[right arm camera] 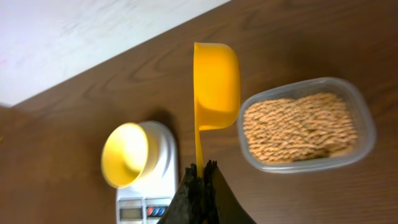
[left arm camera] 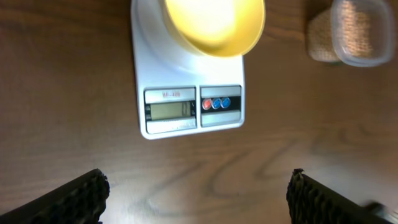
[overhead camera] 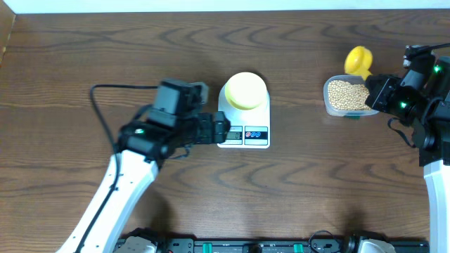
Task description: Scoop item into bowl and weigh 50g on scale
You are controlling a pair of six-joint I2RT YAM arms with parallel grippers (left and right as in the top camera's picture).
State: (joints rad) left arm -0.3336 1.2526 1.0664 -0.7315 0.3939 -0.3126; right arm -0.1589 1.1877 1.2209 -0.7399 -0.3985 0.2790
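Dark wood-grain table (overhead camera: 84, 42), smooth white plastic scale (left arm camera: 186, 118) (slightly glossy), clear plastic tub (right arm camera: 367, 124), matt beans (right arm camera: 298, 127)

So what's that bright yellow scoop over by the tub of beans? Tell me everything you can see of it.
The scoop looks like smooth, bright yellow plastic: a deep round cup on a long thin handle. The right gripper is shut on the handle's end, holding the cup just beside the clear tub of beans, not in them. No beans show on it. The cup touches neither the table nor the tub.
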